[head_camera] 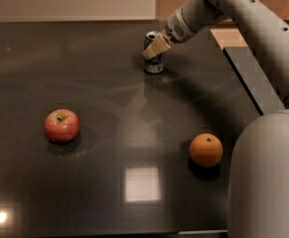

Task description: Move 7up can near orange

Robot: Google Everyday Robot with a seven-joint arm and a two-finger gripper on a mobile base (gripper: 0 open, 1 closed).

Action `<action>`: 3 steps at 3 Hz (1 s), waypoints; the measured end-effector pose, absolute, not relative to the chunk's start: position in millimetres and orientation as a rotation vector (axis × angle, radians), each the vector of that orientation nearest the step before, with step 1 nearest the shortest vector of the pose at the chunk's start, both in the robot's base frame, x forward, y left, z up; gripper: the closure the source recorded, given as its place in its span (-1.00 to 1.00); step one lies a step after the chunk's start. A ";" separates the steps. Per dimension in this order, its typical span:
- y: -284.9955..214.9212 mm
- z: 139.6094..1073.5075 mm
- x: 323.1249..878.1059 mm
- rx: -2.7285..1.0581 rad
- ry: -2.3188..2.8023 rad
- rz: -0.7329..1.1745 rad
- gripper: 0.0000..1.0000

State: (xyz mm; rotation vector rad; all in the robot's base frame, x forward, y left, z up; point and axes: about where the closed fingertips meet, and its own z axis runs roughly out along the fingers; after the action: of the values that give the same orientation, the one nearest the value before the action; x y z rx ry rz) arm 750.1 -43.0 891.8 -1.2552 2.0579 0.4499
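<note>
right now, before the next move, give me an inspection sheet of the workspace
surface: dark glossy table, bright light reflections near the front
job's things: 7up can upright at the far side; orange at the near right, well apart from the can
clutter: red apple at the left, alone
grippers: hand at the upper part of the 7up can
cables: nothing seen
surroundings: pale wall behind the table; robot arm reaching in from the right
</note>
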 end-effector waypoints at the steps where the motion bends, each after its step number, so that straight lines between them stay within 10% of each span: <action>1: -43.5 896.0 746.2 -1.265 2.054 0.452 0.27; 3: -62.9 915.2 718.0 -1.277 2.033 0.460 1.00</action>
State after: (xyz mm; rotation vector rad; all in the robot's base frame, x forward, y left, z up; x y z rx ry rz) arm 718.0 -62.9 915.2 -1.2767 2.0329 0.4602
